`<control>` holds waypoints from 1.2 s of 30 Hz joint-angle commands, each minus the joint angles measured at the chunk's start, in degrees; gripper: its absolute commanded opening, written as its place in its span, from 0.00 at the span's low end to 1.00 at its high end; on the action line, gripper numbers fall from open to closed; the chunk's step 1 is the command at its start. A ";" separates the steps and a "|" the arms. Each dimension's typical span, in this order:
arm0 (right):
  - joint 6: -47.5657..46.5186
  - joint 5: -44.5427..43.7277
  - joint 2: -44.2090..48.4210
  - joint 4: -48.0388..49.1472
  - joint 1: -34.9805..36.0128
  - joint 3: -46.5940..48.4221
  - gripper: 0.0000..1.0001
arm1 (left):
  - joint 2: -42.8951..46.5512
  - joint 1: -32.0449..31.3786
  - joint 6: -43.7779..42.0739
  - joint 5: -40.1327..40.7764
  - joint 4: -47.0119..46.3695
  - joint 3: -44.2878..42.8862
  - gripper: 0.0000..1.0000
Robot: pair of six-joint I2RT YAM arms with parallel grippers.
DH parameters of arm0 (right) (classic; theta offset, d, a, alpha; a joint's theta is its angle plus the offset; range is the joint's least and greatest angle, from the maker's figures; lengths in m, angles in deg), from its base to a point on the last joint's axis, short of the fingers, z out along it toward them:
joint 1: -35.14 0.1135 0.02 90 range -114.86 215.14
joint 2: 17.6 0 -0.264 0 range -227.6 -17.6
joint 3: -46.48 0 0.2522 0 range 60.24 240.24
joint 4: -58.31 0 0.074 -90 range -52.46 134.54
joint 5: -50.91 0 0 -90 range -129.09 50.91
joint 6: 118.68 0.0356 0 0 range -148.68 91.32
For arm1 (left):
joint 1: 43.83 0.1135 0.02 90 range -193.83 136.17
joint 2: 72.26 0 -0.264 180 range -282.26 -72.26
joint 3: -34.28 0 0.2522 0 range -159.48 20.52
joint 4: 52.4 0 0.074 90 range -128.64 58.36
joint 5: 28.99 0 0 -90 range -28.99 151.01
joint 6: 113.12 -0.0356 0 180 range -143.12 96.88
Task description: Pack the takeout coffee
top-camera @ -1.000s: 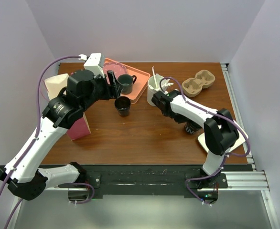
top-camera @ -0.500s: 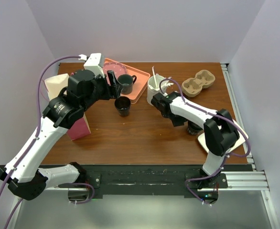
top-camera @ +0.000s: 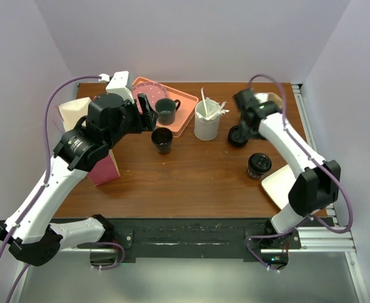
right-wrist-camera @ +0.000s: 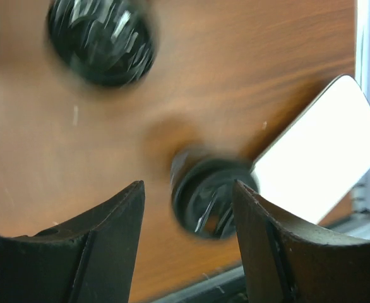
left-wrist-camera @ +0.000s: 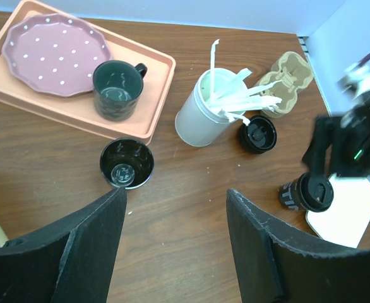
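Here, at the near right of the tabletop (top-camera: 197, 180), the takeout coffee (top-camera: 259, 165) stands upright with its black lid on, just beside a white plate (top-camera: 285, 184) and with neither arm touching it. A pink box (top-camera: 104, 169) stands at the left edge. The right pincer (right-wrist-camera: 186, 184) hangs released and empty above the right side, farther back than the cup. The left pincer (left-wrist-camera: 175, 192), likewise released and holding nothing, hovers over the left half near a plain black cup (top-camera: 162, 140). Beyond, a loose black lid (left-wrist-camera: 257, 134) lies just beside a white tub of stirrers (top-camera: 206, 123). Farthest back sit an orange tray (left-wrist-camera: 156, 79) carrying a dark mug (top-camera: 167, 111) and a spotted purple plate (left-wrist-camera: 49, 50), and, at the far right, a pulp cup carrier (left-wrist-camera: 293, 71).
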 commanded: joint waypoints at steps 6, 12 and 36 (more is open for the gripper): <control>4.21 11.18 -18.59 10.79 -17.57 21.48 0.60 | -6.58 -0.23 4.43 8.48 13.81 -10.44 0.69; 6.33 12.15 -38.12 7.80 -19.51 45.59 0.57 | -16.25 -0.05 4.69 15.51 25.77 -20.72 0.69; 10.89 0.82 -38.31 12.46 -21.00 44.56 0.56 | -14.33 0.04 0.74 12.09 20.08 -15.02 0.70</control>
